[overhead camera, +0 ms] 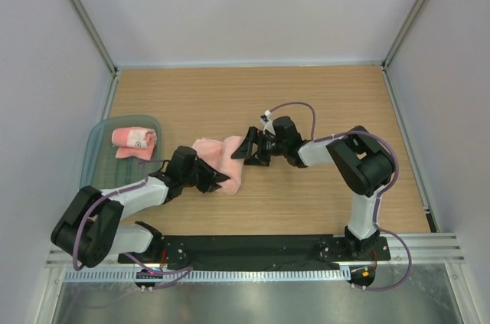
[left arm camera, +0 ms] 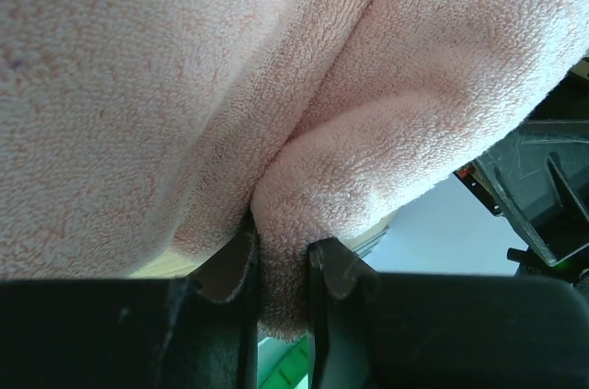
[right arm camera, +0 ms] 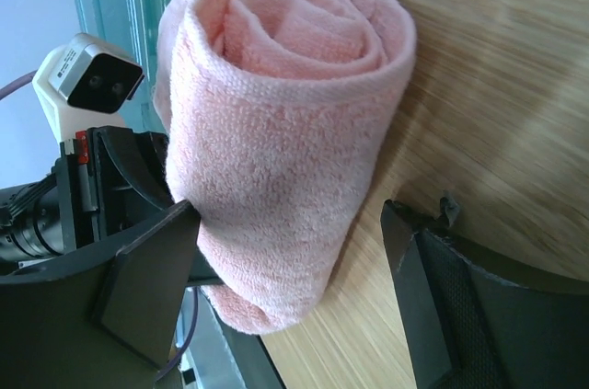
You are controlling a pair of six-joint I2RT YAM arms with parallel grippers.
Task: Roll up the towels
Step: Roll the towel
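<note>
Left gripper (left arm camera: 282, 253) pinched on a fold, right gripper (right arm camera: 287, 214) wide and empty, we reckon this limp, light towel (right arm camera: 276, 131) wants clasping mid-roll.

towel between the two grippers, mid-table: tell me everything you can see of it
The towel is pale salmon-pink terry, soft and looped, with no band or marks showing. It is rolled: the right wrist view shows a loose spiral at its end. It lies on its side, slanting, on the wooden table. The left gripper is shut on a fold at its near end. The right gripper stands open astride the other end, one finger at the roll's side, the other clear of it.
</note>
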